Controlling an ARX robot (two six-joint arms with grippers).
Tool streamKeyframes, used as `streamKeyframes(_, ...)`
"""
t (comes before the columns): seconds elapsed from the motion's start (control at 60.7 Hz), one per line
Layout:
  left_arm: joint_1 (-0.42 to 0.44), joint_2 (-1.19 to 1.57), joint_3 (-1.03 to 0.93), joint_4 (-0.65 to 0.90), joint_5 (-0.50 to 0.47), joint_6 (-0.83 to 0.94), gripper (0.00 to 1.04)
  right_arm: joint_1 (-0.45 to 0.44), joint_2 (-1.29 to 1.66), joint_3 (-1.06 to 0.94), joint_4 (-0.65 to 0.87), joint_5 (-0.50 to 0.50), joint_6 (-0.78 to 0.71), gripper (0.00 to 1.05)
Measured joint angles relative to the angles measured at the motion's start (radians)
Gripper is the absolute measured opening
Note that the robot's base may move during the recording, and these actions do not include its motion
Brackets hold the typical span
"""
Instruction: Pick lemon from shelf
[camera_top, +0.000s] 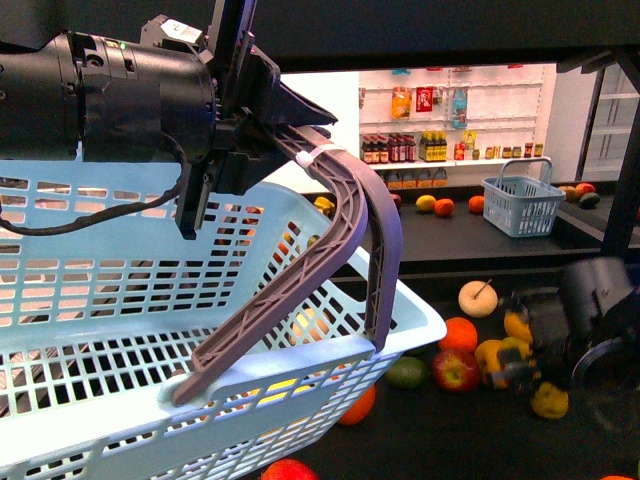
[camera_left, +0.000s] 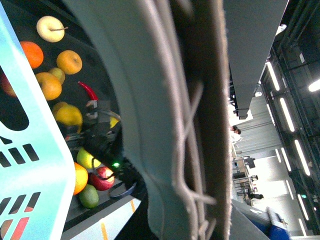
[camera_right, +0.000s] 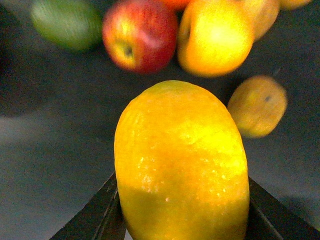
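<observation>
Basket (camera_top: 90, 330) mesh, pale blue, fills the left of the front view and hides much of the shelf (camera_top: 460, 440) tier behind it; only blurs of colour show through the slots. The left gripper (camera_top: 300, 125) is clamped on the basket's grey handle (camera_top: 385, 260). In the left wrist view that handle sits so close that it blocks most of the picture.

Further right, loose fruit lies on the dark tier: a green fruit (camera_top: 407, 373), then a red apple (camera_top: 456, 371), then a yellow-orange fruit (camera_top: 489, 357). At the far right the right gripper (camera_top: 520, 365) is blurred, so its hold cannot be read there.

The right wrist view settles it: two black fingers (camera_right: 97, 217) press the lemon (camera_right: 182, 165) from either side. The lemon is low over the tier, just right of the yellow-orange fruit; whether it touches the surface cannot be told. Its long axis runs along the gripper's reach, the far end pointing toward the apple and the yellow-orange fruit, the near end cut off.
</observation>
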Motion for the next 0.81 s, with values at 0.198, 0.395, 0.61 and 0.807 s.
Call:
streamKeyframes(0.198, 0.000, 0.000, 0.000, 0.000, 0.000, 0.000, 0.08, 0.010, -0.330, -0.108, 0.001, -0.192, 0.151, 0.48)
streamKeyframes(0.395, 0.000, 0.000, 0.000, 0.000, 0.000, 0.000, 0.08, 0.083, -0.548, -0.222, -0.005, -0.367, 0.306, 0.48)
streamKeyframes(0.61, 0.000, 0.000, 0.000, 0.000, 0.000, 0.000, 0.08, 0.169, -0.620, -0.296, 0.000, -0.404, 0.405, 0.47)
streamKeyframes(0.807, 0.000, 0.000, 0.000, 0.000, 0.000, 0.000, 0.08, 0.231, -0.622, -0.347, 0.022, -0.395, 0.445, 0.47)
